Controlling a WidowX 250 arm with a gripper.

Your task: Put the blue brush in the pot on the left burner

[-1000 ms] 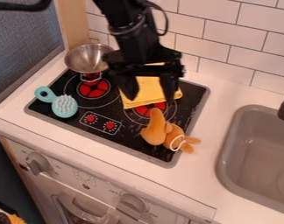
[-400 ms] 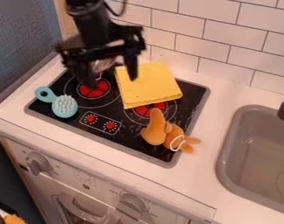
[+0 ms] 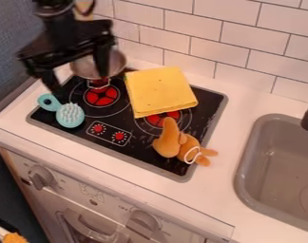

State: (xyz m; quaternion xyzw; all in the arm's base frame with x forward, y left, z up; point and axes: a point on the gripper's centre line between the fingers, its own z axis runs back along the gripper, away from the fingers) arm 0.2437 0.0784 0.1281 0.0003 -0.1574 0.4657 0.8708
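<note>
My gripper (image 3: 79, 83) hangs open over the left side of the stove, above and behind the blue brush, with a wide gap between its fingers. The blue brush (image 3: 70, 115) lies bristles up at the stove's left front corner, its ring-shaped handle pointing to the upper left. Behind the left burner (image 3: 101, 96) stands the metal pot (image 3: 109, 66), partly hidden by the gripper.
A folded yellow cloth (image 3: 159, 90) covers part of the right burner. An orange plush toy (image 3: 176, 142) lies at the stove's right front. The grey sink (image 3: 245, 175) is at the right, and a tiled wall stands behind.
The gripper has moved left across the stove, from over the yellow cloth to near the brush and pot. Brush, cloth and plush toy have stayed put.
</note>
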